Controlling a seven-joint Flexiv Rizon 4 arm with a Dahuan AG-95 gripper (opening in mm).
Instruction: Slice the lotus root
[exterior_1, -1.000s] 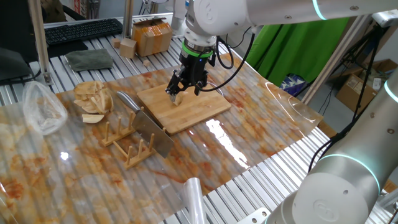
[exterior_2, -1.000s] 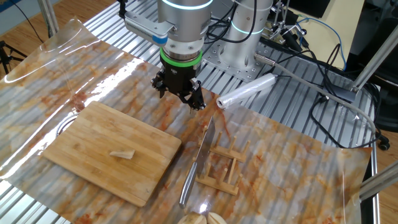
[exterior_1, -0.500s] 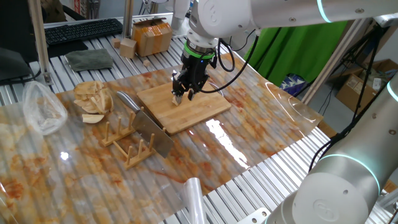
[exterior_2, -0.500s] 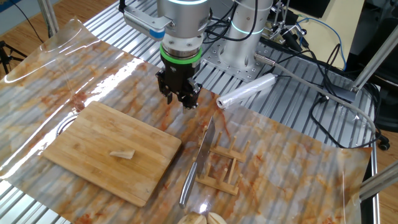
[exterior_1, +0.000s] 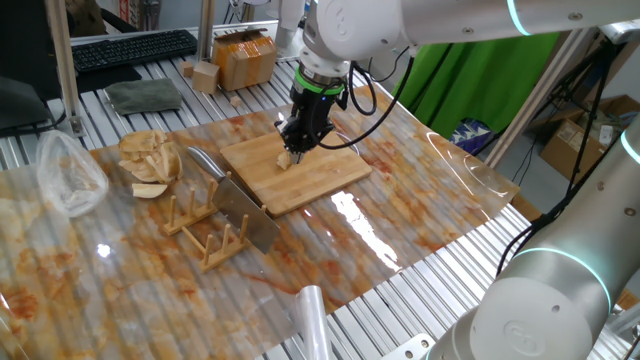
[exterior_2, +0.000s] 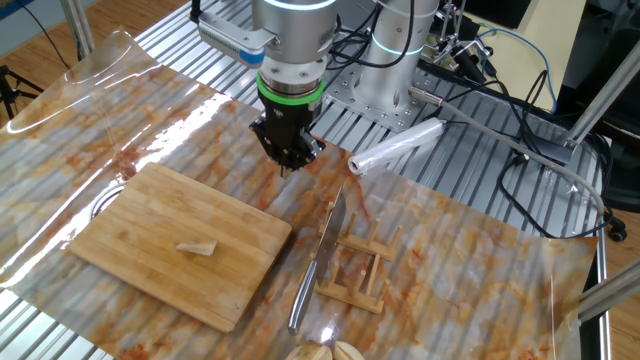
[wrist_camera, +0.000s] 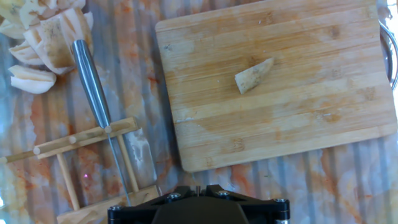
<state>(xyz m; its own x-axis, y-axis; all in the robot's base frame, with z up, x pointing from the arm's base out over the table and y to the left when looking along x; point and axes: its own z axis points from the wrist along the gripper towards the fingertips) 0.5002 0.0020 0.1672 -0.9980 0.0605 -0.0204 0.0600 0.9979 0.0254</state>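
1. One fixed view: the end effector (exterior_1: 297, 140) hangs over the far side of the bamboo board (exterior_1: 296, 170), and compared with a second ago the fingers have pulled right in. They were splayed wide then, half closed half a second ago, and now they look pinched together with nothing between them. The lotus root (exterior_1: 284, 159) is a small pale chunk lying on the board well below the fingertips and off to the side, not touched as far as I can tell. The cleaver (exterior_1: 236, 206) sits in its wooden rack (exterior_1: 205, 230) off the board's near left corner, with the heap of tan slices (exterior_1: 148, 161) further left of that.

2. The other fixed view: same story. The end effector (exterior_2: 286, 160) is drawn to a narrow point, empty, hovering above the tabletop (exterior_2: 470, 260) just beyond the board's (exterior_2: 170, 240) far edge. The lotus root (exterior_2: 197, 247) is near the middle of the board, and the cleaver (exterior_2: 318, 262) rests blade-up in the rack beside the board's right edge.

3. Hand view: looks straight down. The lotus root (wrist_camera: 254, 76) is on the board (wrist_camera: 273, 81), the cleaver (wrist_camera: 99, 106) is left of the board, and the fingertips aren't visible here.

4. My read: closing up empty means it's getting set to go for the lotus root, since slicing has started and a small chunk of the root is still on the board
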